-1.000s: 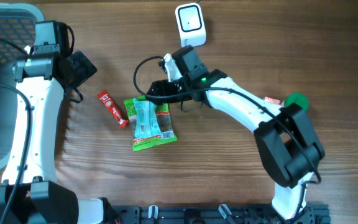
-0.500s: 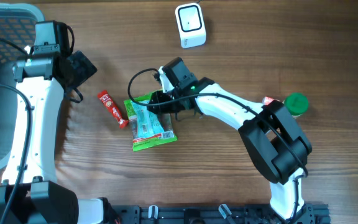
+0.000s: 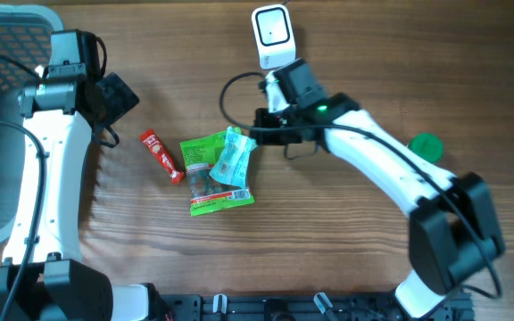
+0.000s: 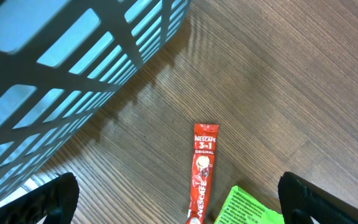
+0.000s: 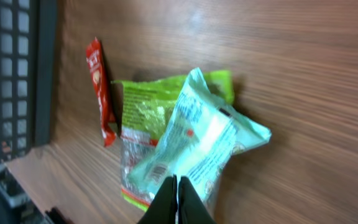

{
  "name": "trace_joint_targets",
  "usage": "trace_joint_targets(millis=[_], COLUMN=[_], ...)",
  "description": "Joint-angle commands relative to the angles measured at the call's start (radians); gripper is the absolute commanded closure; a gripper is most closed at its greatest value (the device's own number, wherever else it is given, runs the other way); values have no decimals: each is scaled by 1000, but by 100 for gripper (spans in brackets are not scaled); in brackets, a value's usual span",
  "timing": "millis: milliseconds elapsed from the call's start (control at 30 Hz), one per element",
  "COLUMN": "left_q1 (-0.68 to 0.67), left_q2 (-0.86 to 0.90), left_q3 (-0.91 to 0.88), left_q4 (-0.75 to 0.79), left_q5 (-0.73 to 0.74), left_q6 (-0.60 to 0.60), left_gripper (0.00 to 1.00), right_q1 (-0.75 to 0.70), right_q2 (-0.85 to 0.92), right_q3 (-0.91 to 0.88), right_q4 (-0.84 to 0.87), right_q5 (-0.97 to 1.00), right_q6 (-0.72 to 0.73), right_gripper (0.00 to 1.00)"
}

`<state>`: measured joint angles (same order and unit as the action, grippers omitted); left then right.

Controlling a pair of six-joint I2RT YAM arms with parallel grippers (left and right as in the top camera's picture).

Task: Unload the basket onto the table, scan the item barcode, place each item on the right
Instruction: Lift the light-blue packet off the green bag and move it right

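Right wrist view: the right tool (image 5: 176, 198) is pressed together, empty, above the teal snack packet (image 5: 197, 140). The packet's long axis runs away from the tool, over the green pack (image 5: 145, 102). Overhead, the white scanner (image 3: 273, 36) sits near that arm, on the side opposite the packet. The left tool (image 3: 119, 96), spread, is well apart.

A wooden table (image 3: 328, 245) with fine, matt grain carries a crinkled, glossy plastic-film packet (image 3: 233, 158), a shiny green wrapper (image 3: 199, 152) and a glossy red sachet (image 3: 161, 155). The scanner (image 3: 273, 36) is smooth white plastic; the basket (image 4: 73, 62) is moulded plastic lattice with a dull finish.
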<state>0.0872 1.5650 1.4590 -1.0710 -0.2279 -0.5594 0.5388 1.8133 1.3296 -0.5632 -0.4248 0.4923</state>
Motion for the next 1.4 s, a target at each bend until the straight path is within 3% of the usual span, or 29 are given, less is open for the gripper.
trace_joint_targets(millis=[0, 67, 100, 133, 167, 267, 367, 467, 600, 633, 733, 800, 1000, 1167, 1200, 1267, 1367], left_q1=[9, 9, 9, 9, 9, 10, 10, 10, 9, 9, 10, 10, 10, 9, 10, 10, 10], left_q2=[-5, -5, -5, -5, -5, -5, -5, -5, -5, -5, -5, -5, -5, -5, -5, -5, -5], left_q3=[14, 14, 14, 14, 14, 14, 14, 14, 14, 14, 14, 14, 14, 14, 14, 14, 14], left_q4=[2, 2, 2, 2, 2, 2, 2, 2, 2, 2, 2, 2, 2, 2, 2, 2, 2], left_q5=[-16, -16, -16, -16, -16, -16, -16, -16, -16, -16, -16, -16, -16, -16, -16, -16, -16], left_q6=[5, 5, 5, 5, 5, 5, 5, 5, 5, 5, 5, 5, 5, 5, 5, 5, 5], left_gripper=[0, 0, 0, 0, 0, 0, 0, 0, 0, 0, 0, 0, 0, 0, 0, 0, 0], right_q1=[-21, -21, -17, -7, -3, -2, -2, 18, 78, 88, 87, 60, -45, -65, -64, -63, -64], right_q2=[-37, -35, -35, -35, -35, -31, 11, 86, 173, 180, 179, 161, 6, -37, -37, -37, -63], right_q3=[-8, -18, -25, -47, -70, -122, -144, -145, -145, -145, -144, -144, -144, -145, -146, -150, -149], right_q4=[-103, -114, -91, -18, 46, 174, 232, 263, 347, 354, 337, 302, 136, -32, -49, -71, -108], right_q5=[104, 122, 117, 118, 119, 117, 117, 110, 84, 93, 103, 104, 142, 275, 271, 272, 257], right_q6=[-17, 8, 5, 12, 64, 85, 141, 166, 175, 201, 217, 214, 204, 296, 297, 293, 229], right_gripper=[95, 95, 67, 28, 15, 8, 8, 18, 54, 55, 86, 96, 96, 96, 92, 55, 53])
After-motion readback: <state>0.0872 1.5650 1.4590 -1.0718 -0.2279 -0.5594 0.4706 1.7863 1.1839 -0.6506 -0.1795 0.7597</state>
